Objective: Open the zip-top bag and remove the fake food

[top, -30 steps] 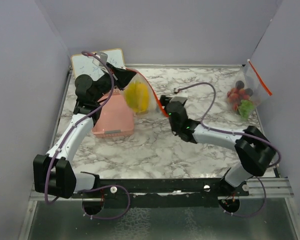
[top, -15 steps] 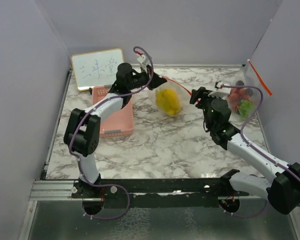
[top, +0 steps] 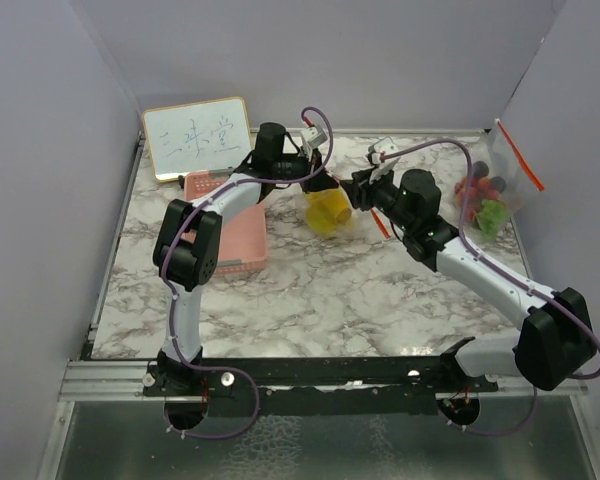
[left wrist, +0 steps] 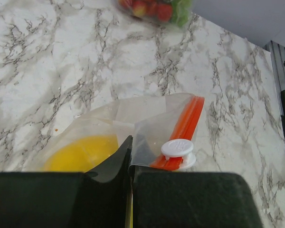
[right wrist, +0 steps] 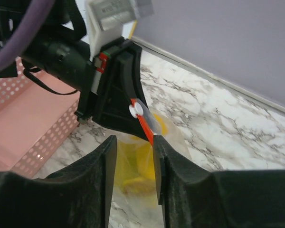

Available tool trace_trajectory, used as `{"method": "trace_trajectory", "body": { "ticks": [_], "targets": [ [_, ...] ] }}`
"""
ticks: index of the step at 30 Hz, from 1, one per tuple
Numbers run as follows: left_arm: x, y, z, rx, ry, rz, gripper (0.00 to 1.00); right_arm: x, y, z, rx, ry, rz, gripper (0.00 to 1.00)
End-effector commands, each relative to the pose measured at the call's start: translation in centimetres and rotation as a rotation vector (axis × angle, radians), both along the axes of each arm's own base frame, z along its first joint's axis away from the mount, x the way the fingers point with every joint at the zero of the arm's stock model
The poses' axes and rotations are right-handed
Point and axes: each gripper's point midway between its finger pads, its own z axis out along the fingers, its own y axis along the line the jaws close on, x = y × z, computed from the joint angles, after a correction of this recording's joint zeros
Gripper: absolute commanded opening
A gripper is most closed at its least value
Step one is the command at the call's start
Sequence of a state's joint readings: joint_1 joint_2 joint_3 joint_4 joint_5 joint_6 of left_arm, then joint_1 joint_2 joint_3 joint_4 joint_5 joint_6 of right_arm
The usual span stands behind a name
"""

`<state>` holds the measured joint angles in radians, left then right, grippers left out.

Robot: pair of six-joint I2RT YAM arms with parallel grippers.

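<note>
We see the zip-top bag [left wrist: 142,111] hanging above the middle of the far half of the table, its clear film crinkled and glossy. A smooth, rounded yellow fake food piece [left wrist: 78,154] sags in its bottom. Along the mouth runs a flat orange zip strip [left wrist: 187,118] carrying a round white slider [left wrist: 179,148].

The left gripper [left wrist: 130,152] has its black fingers pressed together on the film just beside the slider, holding the bag up. From the other side, the right gripper [right wrist: 134,141] faces it with its jaws narrowly apart. The strip's free end dips into that gap close to one finger, and we cannot tell whether it touches.

A second bag [top: 505,165] of the same kind leans against the right wall. It holds a red berry cluster [top: 475,188] and a green piece [top: 492,213]. Left of the held bag sits a perforated pink basket [top: 242,240], and behind it a whiteboard [top: 197,138] leans on the back wall. The table [top: 320,300] is white marble with grey veins.
</note>
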<state>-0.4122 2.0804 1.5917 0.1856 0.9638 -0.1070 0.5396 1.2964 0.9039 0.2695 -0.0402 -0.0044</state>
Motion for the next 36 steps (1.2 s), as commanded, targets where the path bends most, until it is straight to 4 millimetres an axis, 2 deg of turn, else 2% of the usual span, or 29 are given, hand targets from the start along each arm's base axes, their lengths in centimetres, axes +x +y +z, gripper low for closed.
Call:
{"method": "trace_trajectory", "body": {
  "ticks": [1, 6, 11, 18, 22, 27, 36],
  "targets": [
    [-2.2, 0.4, 0.9, 0.022, -0.063, -0.084, 0.0, -1.0, 3.5, 1.8, -0.032, -0.048, 0.218, 0.41],
    [-2.7, 0.1, 1.2, -0.004, -0.041, -0.118, 0.0, -0.8, 4.1, 1.0, -0.058, 0.01, 0.239, 0.46],
    [-2.9, -0.5, 1.9, -0.023, -0.03, -0.16, 0.0, -1.0, 4.5, -0.2, -0.085, 0.056, 0.275, 0.45],
    [-3.6, -0.4, 3.2, -0.033, -0.055, -0.172, 0.0, 0.3, 5.2, -1.2, -0.114, 0.082, 0.274, 0.45],
    [-3.7, -0.3, 3.3, -0.032, -0.052, -0.166, 0.0, 1.8, 4.8, -0.7, -0.118, 0.067, 0.209, 0.45],
    [-3.9, -0.5, 3.8, -0.042, -0.06, -0.171, 0.0, 3.5, 3.8, -1.0, -0.162, 0.061, 0.121, 0.45],
    [-4.3, -0.6, 4.7, -0.066, -0.066, -0.181, 0.0, 4.0, 3.5, -2.1, -0.176, 0.08, 0.093, 0.41]
  ]
}}
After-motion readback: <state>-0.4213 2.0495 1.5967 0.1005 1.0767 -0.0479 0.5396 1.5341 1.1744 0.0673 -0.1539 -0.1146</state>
